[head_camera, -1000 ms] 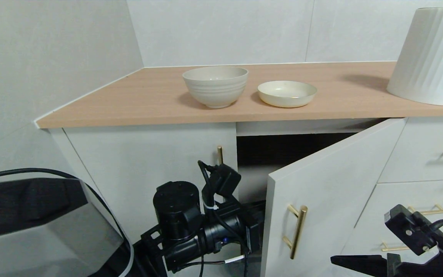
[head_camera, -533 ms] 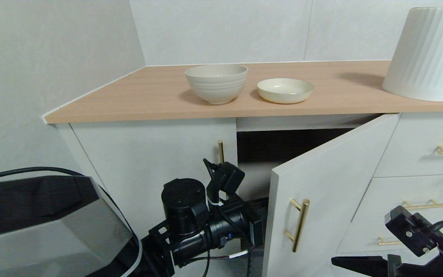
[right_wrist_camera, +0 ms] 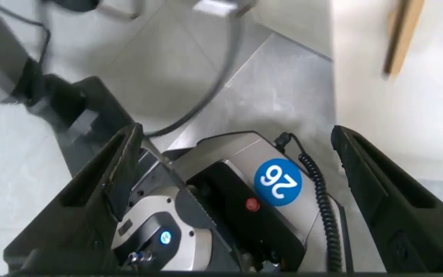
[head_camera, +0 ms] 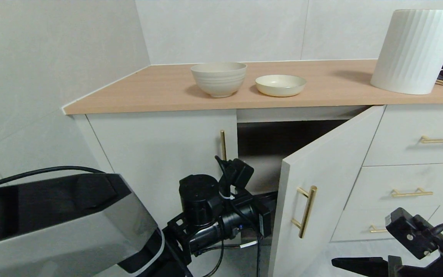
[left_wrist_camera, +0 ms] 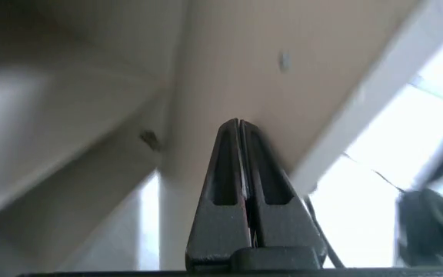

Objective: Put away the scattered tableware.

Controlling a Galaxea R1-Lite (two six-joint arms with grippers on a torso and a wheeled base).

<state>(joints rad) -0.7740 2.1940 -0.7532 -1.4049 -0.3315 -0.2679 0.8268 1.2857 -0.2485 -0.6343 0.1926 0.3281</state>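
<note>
- Ribbed bowl (head_camera: 219,79) and shallow dish (head_camera: 280,85) sit side by side on the countertop (head_camera: 148,92), above the open cabinet door (head_camera: 321,173).
- Left gripper (left_wrist_camera: 239,123), low at the cabinet opening: fingers pressed together.
- Right gripper (right_wrist_camera: 233,146): fingers spread wide.

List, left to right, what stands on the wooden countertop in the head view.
bowl → shallow dish → ribbed white container
</note>
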